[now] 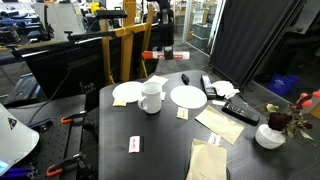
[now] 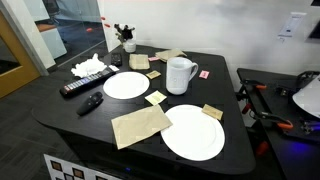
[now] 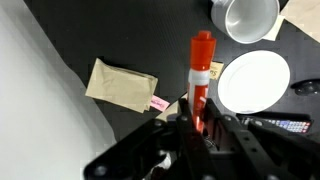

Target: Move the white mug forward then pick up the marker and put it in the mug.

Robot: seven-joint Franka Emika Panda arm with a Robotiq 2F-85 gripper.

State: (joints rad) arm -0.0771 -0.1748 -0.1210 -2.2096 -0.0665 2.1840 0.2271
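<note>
Hand (image 3: 197,120) clamped on the red marker (image 3: 203,62), gripping around the middle of the barrel, with the white band and the long red end sticking out past the fingers, carried clear above the dark counter (image 3: 130,40). Judged light, stiff and smooth-skinned: easy to carry, yet apt to pivot or slide between the pads if squeezed loosely or knocked against a rim. Best held as now, across the round barrel, leaving the free end to enter the cup first. White mug (image 3: 248,17) ahead of the hand and off to its right in the wrist view, mouth open upward, nothing seen inside; upright on the counter in both exterior views. Probably glazed ceramic: hard, heavy enough to stay put under a light pen, mouth far wider than the barrel, though worth lowering gently rather than dropping from height. Counter flat and matte but crowded: a white plate (image 3: 255,82) just ahead and right of the hand, short of the mug; a brown paper napkin (image 3: 122,83) to the left; a small card with a red mark (image 3: 158,103) close beside the fingers. Beyond, a workshop-like room with benches, cables and a dark curtain (image 1: 250,40).
</note>
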